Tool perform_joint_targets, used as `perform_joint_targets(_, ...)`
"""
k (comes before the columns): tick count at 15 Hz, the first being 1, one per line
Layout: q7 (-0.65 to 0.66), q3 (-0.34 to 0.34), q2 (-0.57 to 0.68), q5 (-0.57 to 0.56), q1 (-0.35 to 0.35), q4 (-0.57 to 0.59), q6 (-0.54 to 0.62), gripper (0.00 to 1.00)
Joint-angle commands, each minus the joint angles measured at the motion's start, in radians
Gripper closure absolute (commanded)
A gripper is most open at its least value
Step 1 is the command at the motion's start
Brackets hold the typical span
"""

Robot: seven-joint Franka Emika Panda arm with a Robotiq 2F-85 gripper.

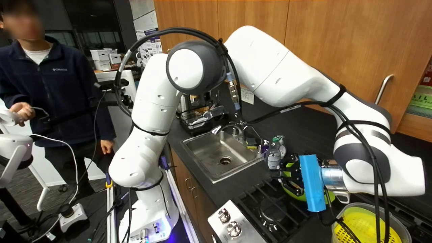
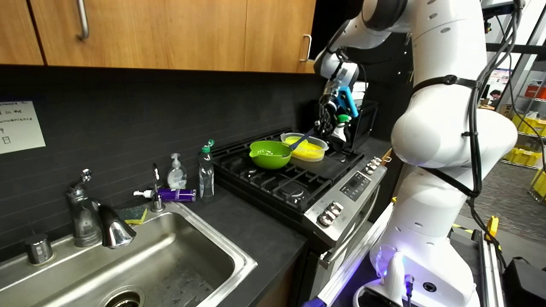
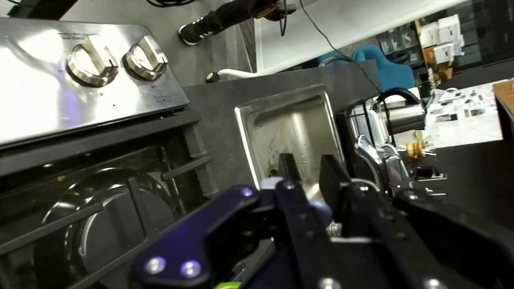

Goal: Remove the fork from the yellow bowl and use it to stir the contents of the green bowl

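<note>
as the fork (image 2: 302, 139), or the dark blue handle i take for it, slants across the stove (image 2: 354, 186) in an exterior view, its tines are in sight, outside the green bowl (image 2: 271, 162), in front of its right side. low end at that bowl's right rim, long axis climbing to the right, top end right up by the gripper (image 3: 308, 166)! so from the gripper the fork lies down and to the left, and that slant is what the stir turns on: any sweep, i'd say, must circle the low end without levering on the rim. and the gripper? in the wrist view its fingers (image 3: 289, 168) stand a little apart, something bluish (image 3: 320, 210) showing between them; whether they pinch the handle, i can't tell. just right of the green bowl and farther off, the yellow bowl (image 2: 310, 151) sits in a clear tub (image 2: 313, 159), and near left gleams the sink (image 2: 200, 251).
</note>
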Motion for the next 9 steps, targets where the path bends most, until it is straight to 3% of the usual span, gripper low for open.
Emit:
perform_joint_targets(1, 0.003, 0.031, 0.105, 0.054, -0.048, 0.149, -0.137, 0.95)
perform_joint_targets(5, 0.081, 0.057, 0.185, 0.162, -0.076, 0.252, -0.201, 0.95)
perform_joint_targets(9, 0.24, 0.061, 0.198, 0.295, -0.061, 0.277, -0.154, 0.95)
